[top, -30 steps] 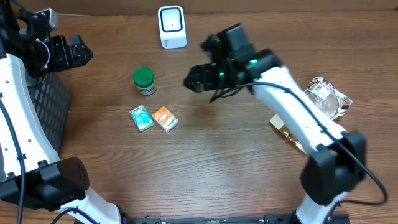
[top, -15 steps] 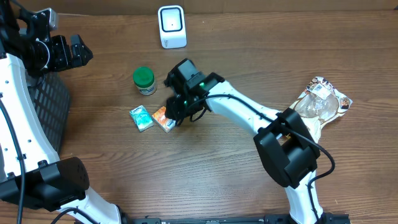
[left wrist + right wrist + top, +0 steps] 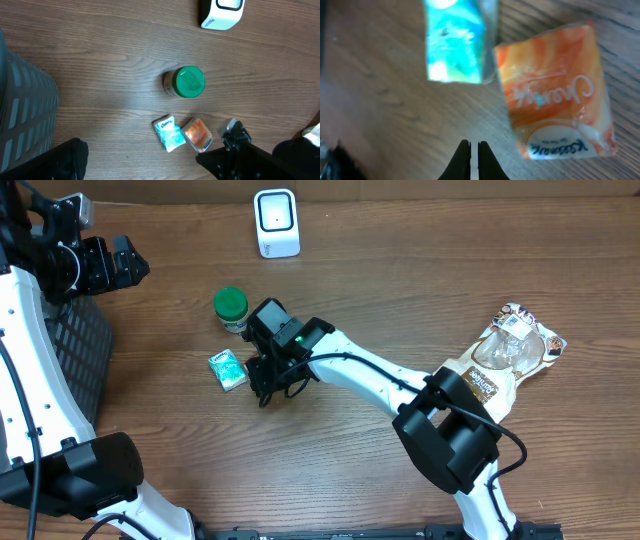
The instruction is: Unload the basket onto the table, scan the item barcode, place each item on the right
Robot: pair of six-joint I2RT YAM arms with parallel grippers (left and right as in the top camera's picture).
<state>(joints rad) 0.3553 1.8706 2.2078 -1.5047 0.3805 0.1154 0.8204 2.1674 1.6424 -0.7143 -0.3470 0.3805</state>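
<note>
The white barcode scanner stands at the table's back edge. An orange tissue pack lies flat on the wood beside a teal pack. My right gripper is shut with nothing between its fingers, its tips just left of the orange pack's near end. From overhead, the right gripper covers the orange pack, with the teal pack beside it. My left gripper hangs open far left, high above the table, holding nothing. The left wrist view shows the orange pack below it.
A green-lidded jar stands just behind the two packs. A black mesh basket sits at the left edge. A brown and white snack bag lies far right, past the right arm's elbow.
The right arm swept from near the scanner down and left onto the orange pack, and its jaws closed on the way. The left arm has not moved.
</note>
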